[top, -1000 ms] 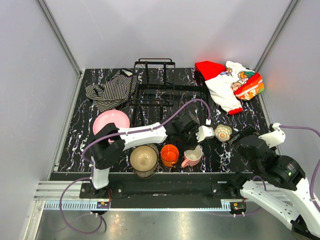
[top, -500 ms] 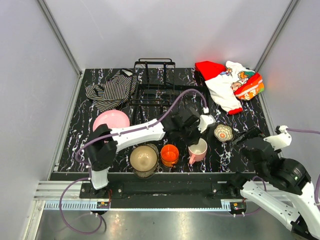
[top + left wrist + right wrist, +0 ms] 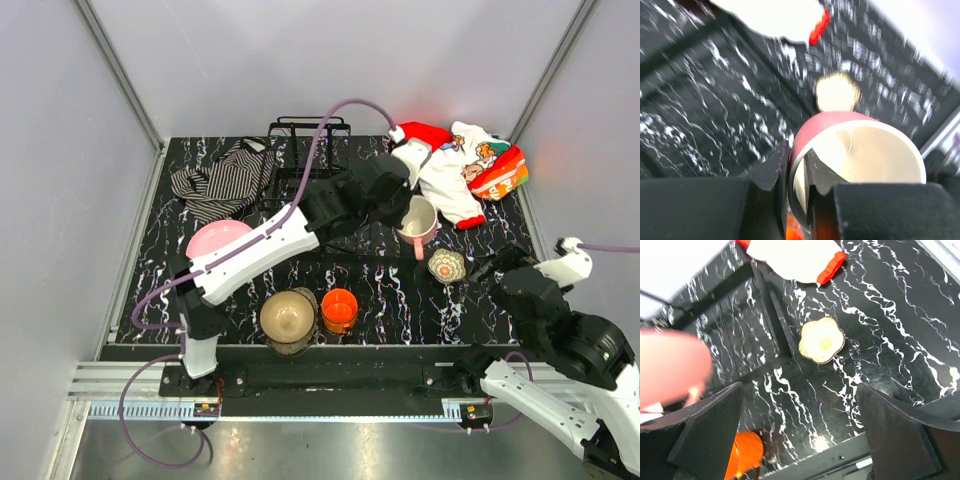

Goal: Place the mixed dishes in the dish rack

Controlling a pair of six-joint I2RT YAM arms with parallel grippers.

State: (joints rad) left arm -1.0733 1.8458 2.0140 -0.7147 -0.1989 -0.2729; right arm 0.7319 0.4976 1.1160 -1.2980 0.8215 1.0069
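The mug (image 3: 419, 219) is off the table, held in the air just right of the rack (image 3: 308, 160) and close to the red-white cloth (image 3: 458, 168); its cream inside faces the top camera and its pink handle points toward the near edge. The left gripper (image 3: 406, 204) pinches its rim: in the left wrist view one finger (image 3: 771, 170) lies against the pink outer wall and the other sits inside the mouth, with the wall clamped between them. Below the mug, the floral cup (image 3: 446, 265) stands on the table, blurred in the left wrist view. The right gripper (image 3: 494, 268) hangs just right of that cup, touching nothing, its fingers (image 3: 707, 430) spread wide with the cup seen between them. Near the front edge, the orange cup (image 3: 339, 310) stands just beside the bowl (image 3: 288, 316). The pink plate (image 3: 219, 241) lies farther left, partly hidden by the left arm. The striped cloth (image 3: 220, 178) is bunched at the rack's left side. No dish is in the rack.
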